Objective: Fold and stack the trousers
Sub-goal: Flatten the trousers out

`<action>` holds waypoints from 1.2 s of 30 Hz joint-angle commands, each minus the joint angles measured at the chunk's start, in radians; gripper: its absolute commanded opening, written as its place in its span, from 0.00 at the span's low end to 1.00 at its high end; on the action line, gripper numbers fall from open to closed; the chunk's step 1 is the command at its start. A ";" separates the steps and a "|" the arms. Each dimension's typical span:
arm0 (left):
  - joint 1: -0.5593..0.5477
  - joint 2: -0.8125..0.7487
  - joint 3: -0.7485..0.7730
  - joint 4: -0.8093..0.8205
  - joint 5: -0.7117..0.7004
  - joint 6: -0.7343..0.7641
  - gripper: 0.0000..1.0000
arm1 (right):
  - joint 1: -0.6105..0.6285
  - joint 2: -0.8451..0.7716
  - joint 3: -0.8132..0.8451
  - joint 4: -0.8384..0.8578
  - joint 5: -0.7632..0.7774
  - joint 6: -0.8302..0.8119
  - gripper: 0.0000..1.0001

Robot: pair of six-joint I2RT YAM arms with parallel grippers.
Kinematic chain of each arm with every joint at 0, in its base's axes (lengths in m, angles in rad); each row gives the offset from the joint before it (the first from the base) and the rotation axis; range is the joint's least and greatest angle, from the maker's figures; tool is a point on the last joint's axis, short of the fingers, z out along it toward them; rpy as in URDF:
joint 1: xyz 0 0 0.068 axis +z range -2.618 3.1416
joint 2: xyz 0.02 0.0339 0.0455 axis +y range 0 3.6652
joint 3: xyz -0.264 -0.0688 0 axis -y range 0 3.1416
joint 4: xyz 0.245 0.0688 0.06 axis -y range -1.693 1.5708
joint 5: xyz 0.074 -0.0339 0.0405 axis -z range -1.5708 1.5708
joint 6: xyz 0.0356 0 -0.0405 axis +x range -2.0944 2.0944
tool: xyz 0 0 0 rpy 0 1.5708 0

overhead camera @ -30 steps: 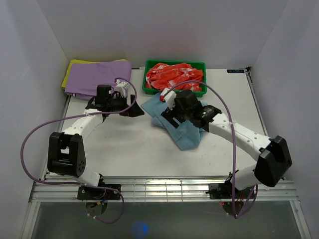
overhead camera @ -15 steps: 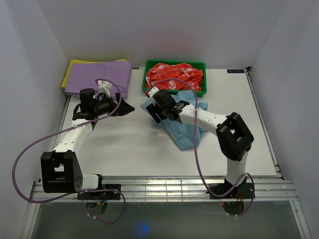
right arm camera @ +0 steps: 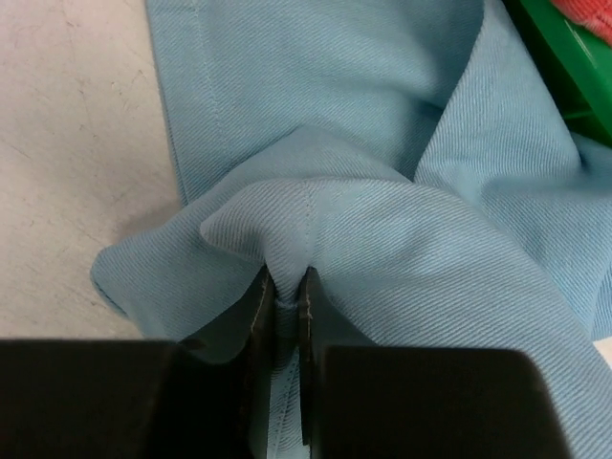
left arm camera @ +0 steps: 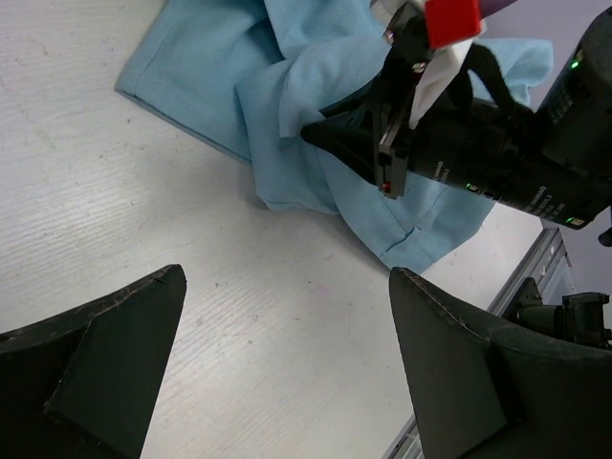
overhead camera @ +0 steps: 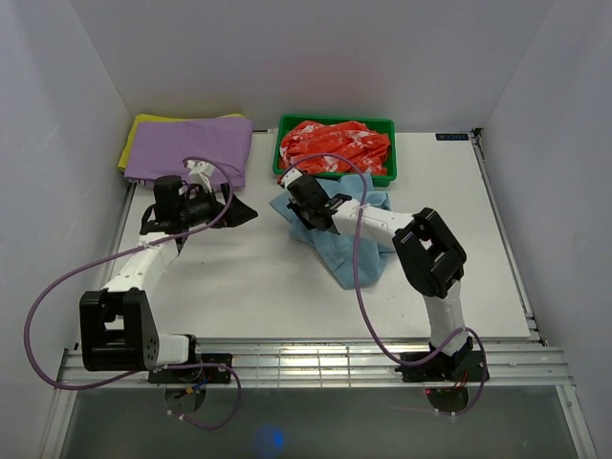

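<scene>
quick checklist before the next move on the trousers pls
1. Right hand gripping the trousers: ok, shut on a raised fold.
2. Left hand free: ok, open and empty over bare table.
3. Trousers spread flat: not ok, crumpled in a heap.
4. Trousers clear of the green tray: cannot tell, they lie very close together.

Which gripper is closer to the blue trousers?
Right. The right gripper is shut on a fold of the trousers; the left gripper hangs open over the table beside them.
</scene>
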 commanded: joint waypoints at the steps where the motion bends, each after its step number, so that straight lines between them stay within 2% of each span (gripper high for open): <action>1: 0.001 0.003 -0.031 0.035 0.019 -0.020 0.98 | -0.019 -0.060 0.004 -0.007 -0.067 0.018 0.08; 4: 0.001 0.022 -0.054 0.063 0.050 -0.040 0.98 | -0.037 -0.184 -0.039 -0.006 -0.214 0.030 0.08; 5: 0.001 0.026 -0.059 0.104 0.047 -0.039 0.98 | -0.045 -0.221 -0.049 -0.009 -0.310 0.032 0.08; 9: -0.082 0.095 -0.041 0.143 -0.004 -0.013 0.98 | -0.103 -0.429 -0.109 -0.018 -0.548 0.030 0.08; 15: -0.208 0.279 0.039 0.223 -0.062 -0.025 0.98 | -0.298 -0.643 -0.188 -0.073 -0.800 -0.034 0.08; 19: -0.289 0.422 0.140 0.244 -0.148 0.012 0.98 | -0.457 -0.727 -0.197 -0.194 -0.897 -0.114 0.08; 21: -0.321 0.500 0.174 0.246 -0.166 0.030 0.98 | -0.493 -0.775 -0.204 -0.231 -0.882 -0.172 0.08; 25: -0.348 0.591 0.229 0.334 -0.055 -0.016 0.95 | -0.621 -0.829 -0.204 -0.308 -0.912 -0.235 0.08; 28: -0.377 0.634 0.255 0.428 0.070 -0.079 0.90 | -0.678 -0.838 -0.195 -0.349 -0.929 -0.263 0.08; 29: -0.386 0.643 0.268 0.443 0.102 -0.089 0.86 | -0.691 -0.837 -0.192 -0.360 -0.935 -0.264 0.08; 30: -0.404 0.658 0.275 0.454 0.107 -0.100 0.71 | -0.704 -0.838 -0.186 -0.375 -0.938 -0.266 0.08; 32: -0.409 0.674 0.288 0.476 0.114 -0.151 0.56 | -0.728 -0.841 -0.165 -0.390 -0.931 -0.289 0.08; 33: -0.406 0.675 0.294 0.477 0.134 -0.165 0.43 | -0.737 -0.844 -0.157 -0.406 -0.921 -0.299 0.08; 35: -0.391 0.643 0.283 0.477 0.157 -0.171 0.23 | -0.761 -0.846 -0.126 -0.427 -0.897 -0.344 0.08; 36: -0.380 0.617 0.256 0.477 0.163 -0.175 0.05 | -0.772 -0.846 -0.117 -0.438 -0.892 -0.359 0.08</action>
